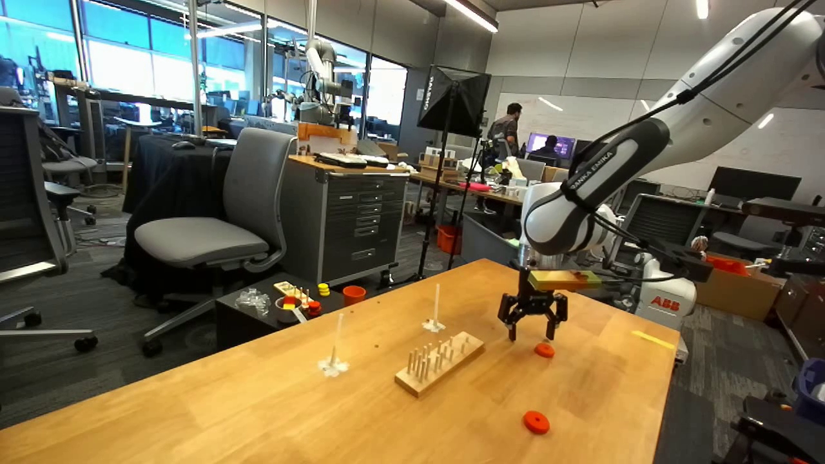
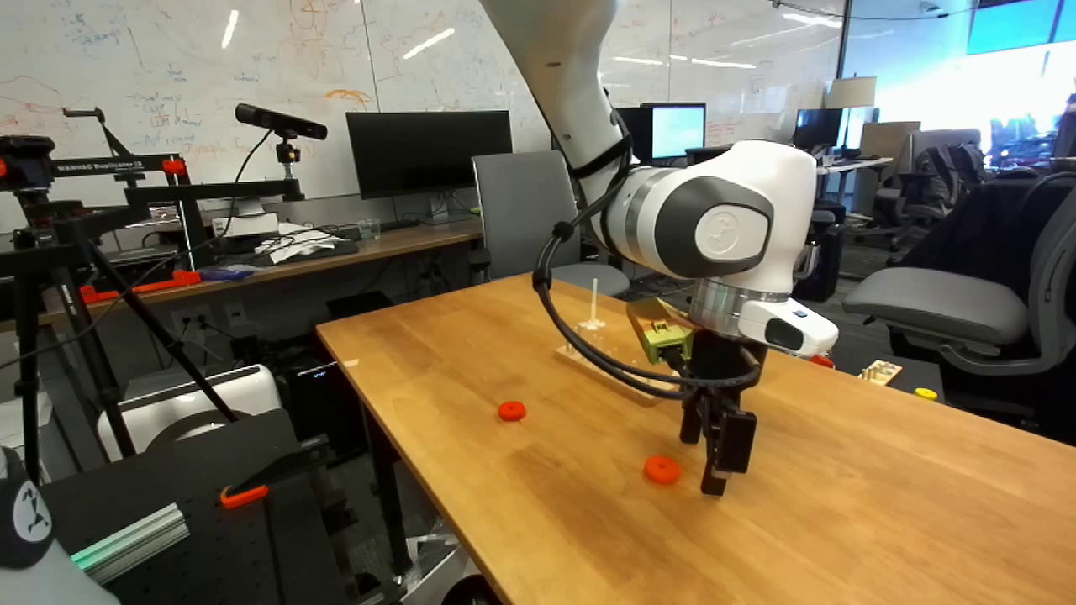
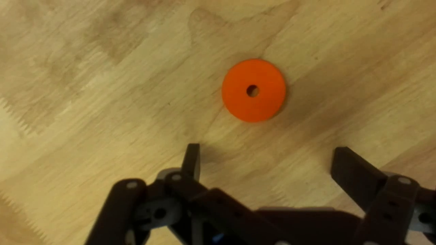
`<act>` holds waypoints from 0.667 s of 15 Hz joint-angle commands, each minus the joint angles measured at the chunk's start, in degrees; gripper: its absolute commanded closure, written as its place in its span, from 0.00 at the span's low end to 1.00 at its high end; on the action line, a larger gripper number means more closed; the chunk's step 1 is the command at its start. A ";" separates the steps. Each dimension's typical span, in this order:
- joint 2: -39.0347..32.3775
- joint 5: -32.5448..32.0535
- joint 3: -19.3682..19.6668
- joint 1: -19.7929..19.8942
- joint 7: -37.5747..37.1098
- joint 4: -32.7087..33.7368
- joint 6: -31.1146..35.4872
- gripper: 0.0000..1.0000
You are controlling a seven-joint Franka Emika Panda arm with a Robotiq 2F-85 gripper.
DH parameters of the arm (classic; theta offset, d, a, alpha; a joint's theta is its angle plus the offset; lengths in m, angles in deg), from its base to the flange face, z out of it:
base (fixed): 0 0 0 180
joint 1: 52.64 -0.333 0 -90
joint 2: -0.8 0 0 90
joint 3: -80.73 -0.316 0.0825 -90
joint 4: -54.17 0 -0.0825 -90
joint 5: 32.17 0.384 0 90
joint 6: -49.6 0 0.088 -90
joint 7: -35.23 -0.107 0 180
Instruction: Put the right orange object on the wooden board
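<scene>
Nearest the wrist camera is the gripper [image 3: 267, 148], its two black fingers [image 3: 357, 177] spread wide with wooden tabletop [image 3: 102, 146] showing between the tips; whether the tips touch that surface cannot be told.

Right orange object [image 3: 253, 108]: a flat round disc with a central hole, lying flat on the tabletop just past the fingertips in the wrist view, outside the gap and apart from both fingers. In both exterior views it sits just beside the gripper.

Wooden board [image 1: 452, 365]: pale, rectangular, bearing upright pegs [image 1: 423, 367]; it lies on the tabletop near the gripper, to its left in an exterior view, and is apart from the disc.

Matching orange disc [image 1: 530, 424]: flat on the tabletop, farther from the gripper than its twin and the board.

Two thin sticks [image 1: 437, 306] stand upright from white patches [image 1: 333, 368], also farther from the gripper than the board.

Past the tabletop edge, well apart from the gripper, a low black stand [image 1: 233, 324] bears yellow discs [image 1: 323, 289]; a grey chair [image 1: 254, 187] stands farther off.
</scene>
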 commanded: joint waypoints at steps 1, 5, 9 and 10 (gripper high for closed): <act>0.92 -0.62 1.07 -1.64 -0.59 -2.78 2.97 0.00; 1.14 -0.73 1.51 -2.05 -0.75 -4.01 3.81 0.00; 4.12 0.26 0.81 -0.97 1.07 -7.91 5.95 0.00; 5.02 0.28 0.71 -0.69 1.71 -9.26 6.54 0.00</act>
